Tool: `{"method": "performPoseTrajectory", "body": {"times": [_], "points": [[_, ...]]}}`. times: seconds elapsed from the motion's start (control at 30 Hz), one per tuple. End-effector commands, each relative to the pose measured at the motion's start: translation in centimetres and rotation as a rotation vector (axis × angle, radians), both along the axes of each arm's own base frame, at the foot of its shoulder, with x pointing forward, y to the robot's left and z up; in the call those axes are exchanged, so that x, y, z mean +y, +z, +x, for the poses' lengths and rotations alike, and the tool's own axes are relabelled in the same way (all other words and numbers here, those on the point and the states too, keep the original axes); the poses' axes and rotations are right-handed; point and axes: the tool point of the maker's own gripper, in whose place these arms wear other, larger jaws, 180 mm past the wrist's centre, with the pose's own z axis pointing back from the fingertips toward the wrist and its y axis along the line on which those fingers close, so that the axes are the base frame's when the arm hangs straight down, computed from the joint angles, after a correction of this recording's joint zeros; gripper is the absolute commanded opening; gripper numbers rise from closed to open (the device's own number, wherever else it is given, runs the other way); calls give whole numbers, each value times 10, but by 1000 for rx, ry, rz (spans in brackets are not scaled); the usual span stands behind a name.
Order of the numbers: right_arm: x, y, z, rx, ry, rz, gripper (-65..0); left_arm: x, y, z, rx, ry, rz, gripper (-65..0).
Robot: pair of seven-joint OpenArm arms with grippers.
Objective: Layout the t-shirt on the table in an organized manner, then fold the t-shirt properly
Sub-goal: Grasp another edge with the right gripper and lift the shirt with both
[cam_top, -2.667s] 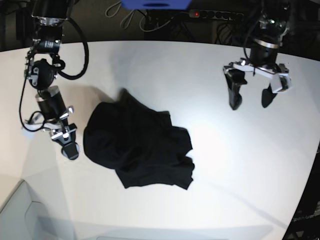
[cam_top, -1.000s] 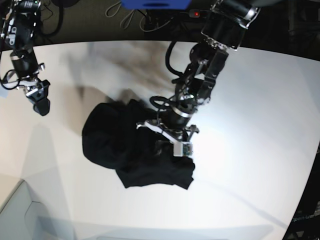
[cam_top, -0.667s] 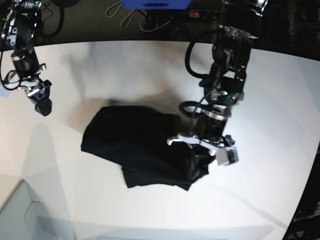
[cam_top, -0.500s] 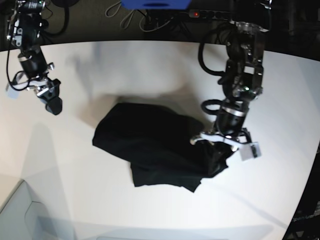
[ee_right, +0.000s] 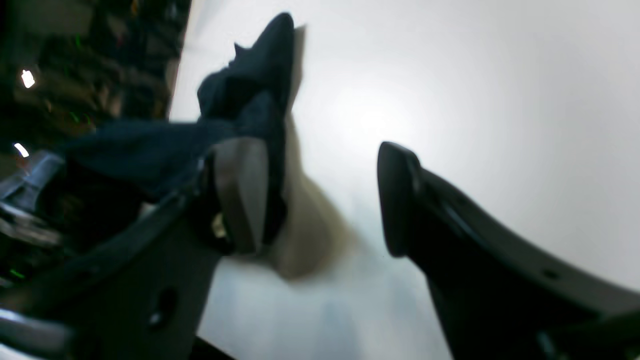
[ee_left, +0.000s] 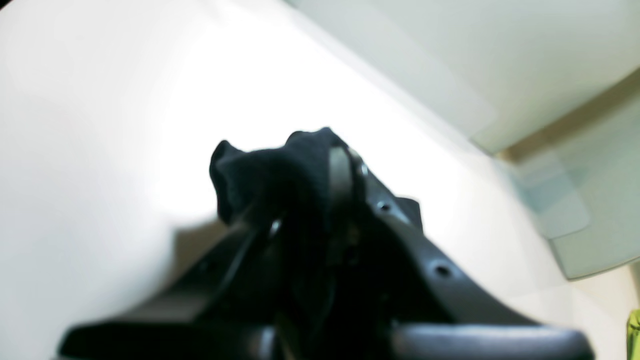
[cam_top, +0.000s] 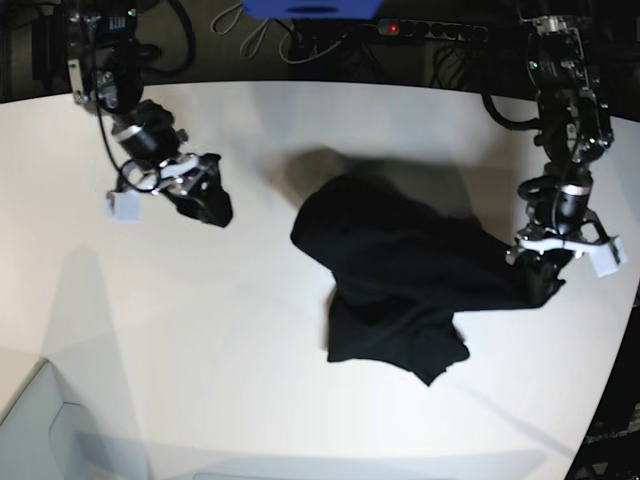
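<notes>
Black, matte t-shirt (cam_top: pixel 400 275) lying rumpled right of centre on the white table (cam_top: pixel 200 350), one edge stretched out toward the left gripper (cam_top: pixel 545 278). Pinched tight there in closed fingers; right gripper (cam_top: pixel 205 205) spread wide, holding nothing.

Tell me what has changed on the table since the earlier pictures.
The left gripper came in, took hold of the t-shirt and has dragged it toward the base view's right. The right gripper swung inward toward the shirt. The table stayed put; the shirt remains crumpled.
</notes>
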Motion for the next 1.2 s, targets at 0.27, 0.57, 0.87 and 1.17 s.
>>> {"method": "performPoseTrajectory", "body": {"times": [0.27,0.57,0.87,1.17], "points": [[58,4,3,-92,128,-150,-291,41,1,-26,5,103,33,-648],[104,-6,-13,-70,243,-106,-291,43,-12,-37,44,108,34,-648],[115,-21,2,-40,242,-93,-291,43,-11,-36,41,107,33,-648],[120,-28,16,-30,239,-91,-292,43,-10,-35,36,109,33,-648]]}}
